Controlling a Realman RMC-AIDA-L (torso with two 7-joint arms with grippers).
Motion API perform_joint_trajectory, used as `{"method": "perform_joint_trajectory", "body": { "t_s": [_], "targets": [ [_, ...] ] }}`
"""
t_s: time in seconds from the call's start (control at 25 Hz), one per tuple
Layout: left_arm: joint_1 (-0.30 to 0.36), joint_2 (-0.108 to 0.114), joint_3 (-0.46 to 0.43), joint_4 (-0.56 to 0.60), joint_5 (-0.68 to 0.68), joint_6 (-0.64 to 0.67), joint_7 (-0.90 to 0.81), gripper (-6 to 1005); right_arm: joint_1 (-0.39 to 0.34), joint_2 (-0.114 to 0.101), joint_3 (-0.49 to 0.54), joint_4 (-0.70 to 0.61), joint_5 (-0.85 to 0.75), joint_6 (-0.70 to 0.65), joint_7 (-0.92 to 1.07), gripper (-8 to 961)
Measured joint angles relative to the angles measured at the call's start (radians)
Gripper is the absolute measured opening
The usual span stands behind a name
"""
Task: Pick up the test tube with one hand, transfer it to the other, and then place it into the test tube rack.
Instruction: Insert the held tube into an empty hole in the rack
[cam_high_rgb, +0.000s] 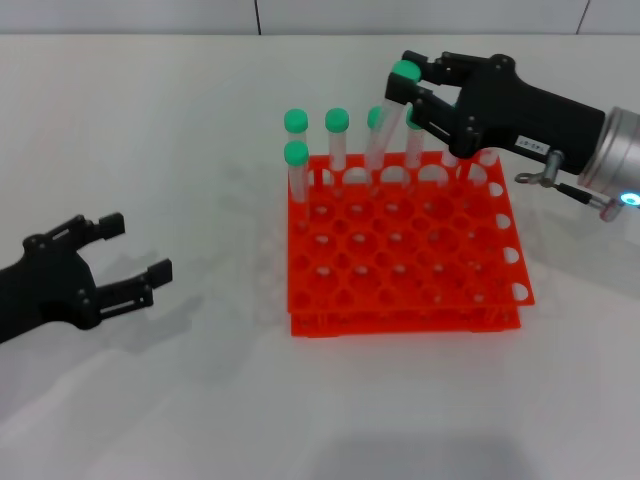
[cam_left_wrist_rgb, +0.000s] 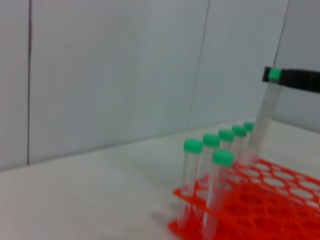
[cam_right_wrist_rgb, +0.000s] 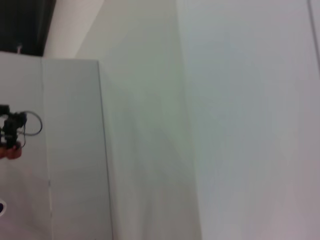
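Pinching the test tube (cam_high_rgb: 392, 110) by its green cap, the right claw (cam_high_rgb: 409, 92) hangs over the rack (cam_high_rgb: 405, 255); left claw (cam_high_rgb: 132, 258) gapes empty.

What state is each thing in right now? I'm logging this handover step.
test tube: held by its green cap, tilted, lower end at the rack's back row.
right gripper: shut on the test tube.
left gripper: open, empty, low over the table, left of the rack.
test tube rack: flat on the table.
other tubes: upright in the rack.
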Motion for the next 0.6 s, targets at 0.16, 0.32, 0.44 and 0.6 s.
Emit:
{"method": "perform_joint_trajectory", "body": {
  "t_s": [0.16,0.32,0.44,0.6],
  "targets": [
    [-0.007,0.000,0.000,-0.007,0.046,-0.004,-0.010,895,0.024,0.001,-0.021,0.008,0.006,0.008,-0.012,312],
    [-0.015,-0.001,0.000,-0.008,0.061,-0.008,-0.021,895,0.038,0.001,-0.026,0.021,0.006,0.008,-0.012,316],
    [-0.023,-0.003,-0.002,-0.013,0.061,-0.010,-0.021,895,0.043,0.001,-0.038,0.032,0.007,0.009,-0.013,319],
    [-0.054,-0.002,-0.015,-0.045,0.063,-0.011,-0.021,894,0.054,0.001,-0.046,0.052,0.009,0.012,-0.015,323]
  ]
}}
